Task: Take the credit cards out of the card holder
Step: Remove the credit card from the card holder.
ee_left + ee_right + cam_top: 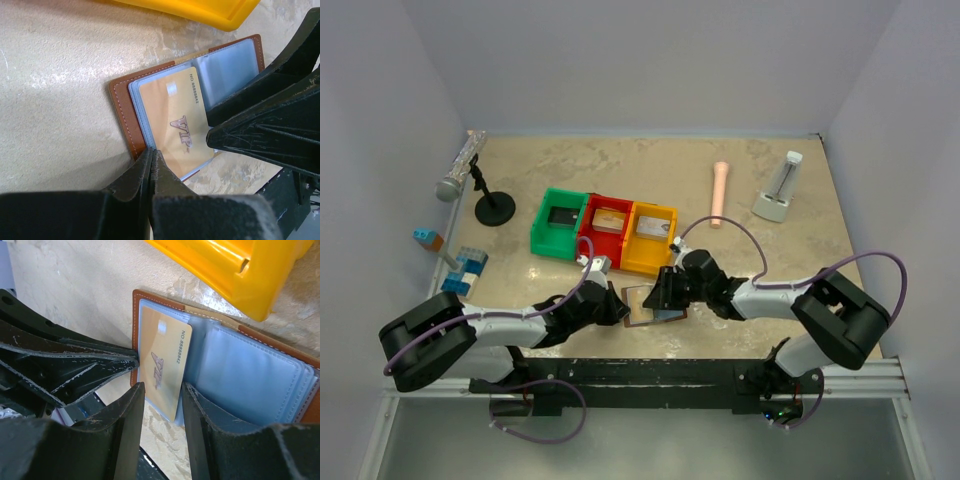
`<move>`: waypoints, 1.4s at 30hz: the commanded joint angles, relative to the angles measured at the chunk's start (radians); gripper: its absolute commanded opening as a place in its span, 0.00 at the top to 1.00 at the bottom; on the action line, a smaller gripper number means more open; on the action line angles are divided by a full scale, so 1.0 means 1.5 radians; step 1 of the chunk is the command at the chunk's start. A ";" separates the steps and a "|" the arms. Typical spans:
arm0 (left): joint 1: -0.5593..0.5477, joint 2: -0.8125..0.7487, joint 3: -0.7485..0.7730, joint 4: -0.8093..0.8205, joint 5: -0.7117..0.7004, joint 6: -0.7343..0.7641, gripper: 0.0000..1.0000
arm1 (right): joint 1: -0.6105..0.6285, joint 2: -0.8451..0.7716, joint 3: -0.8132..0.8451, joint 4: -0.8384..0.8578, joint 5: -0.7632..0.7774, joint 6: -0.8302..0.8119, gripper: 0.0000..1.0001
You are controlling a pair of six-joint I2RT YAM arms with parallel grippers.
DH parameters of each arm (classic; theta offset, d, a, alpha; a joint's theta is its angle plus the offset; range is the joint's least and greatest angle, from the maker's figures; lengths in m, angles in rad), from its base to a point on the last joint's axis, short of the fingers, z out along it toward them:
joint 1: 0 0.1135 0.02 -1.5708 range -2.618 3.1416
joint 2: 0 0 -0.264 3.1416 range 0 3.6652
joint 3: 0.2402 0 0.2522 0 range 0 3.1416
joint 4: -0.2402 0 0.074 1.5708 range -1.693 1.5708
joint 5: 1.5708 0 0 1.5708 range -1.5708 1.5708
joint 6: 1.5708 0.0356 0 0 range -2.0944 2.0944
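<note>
Yellow bin [200,10] close behind card holder [122,105]; left fingers [135,177] at left edge.

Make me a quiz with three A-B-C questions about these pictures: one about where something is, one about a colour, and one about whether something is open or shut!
1. Where is the card holder?
A) in the green bin
B) on the table, just in front of the yellow bin
C) next to the microphone

2. What colour is the card showing inside it?
A) gold
B) purple
C) green

3. How is the card holder lying?
A) folded shut
B) open
C) standing on its edge

Answers:
1 B, it lies on the table at the yellow bin's near side.
2 A, the card marked VIP is gold.
3 B, both halves with their clear pockets are showing.
</note>
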 commanded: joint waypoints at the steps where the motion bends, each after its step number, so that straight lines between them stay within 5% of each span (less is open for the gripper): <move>1: 0.003 0.014 -0.011 -0.016 -0.004 -0.004 1.00 | -0.008 0.005 -0.027 0.113 -0.048 0.031 0.60; 19: 0.003 0.011 -0.018 -0.015 -0.007 -0.010 1.00 | -0.043 0.050 -0.090 0.314 -0.094 0.085 0.57; 42: 0.003 -0.013 -0.023 0.010 0.005 0.008 1.00 | -0.044 0.071 -0.066 0.325 -0.196 0.048 0.58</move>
